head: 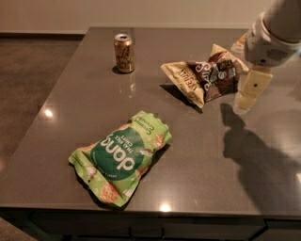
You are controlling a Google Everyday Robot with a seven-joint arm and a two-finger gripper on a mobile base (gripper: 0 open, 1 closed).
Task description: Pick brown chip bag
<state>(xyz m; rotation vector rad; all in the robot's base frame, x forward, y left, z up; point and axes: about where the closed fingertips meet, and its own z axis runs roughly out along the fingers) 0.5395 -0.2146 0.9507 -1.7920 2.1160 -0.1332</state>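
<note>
Tabletop (197, 188): dark grey, glossy, with a straight front edge.
Light: small bright spots mirrored on the tabletop.
Floor (33, 80): dark brown, to the left.
Wall (141, 12): pale, plain, at the far back.

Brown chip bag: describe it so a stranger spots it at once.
On the dark table, look to the far right part, beside the tool. The brown chip bag lies there, crinkled, with tan ends and a dark middle, unlike the green bag near the front and the can at the back.
</note>
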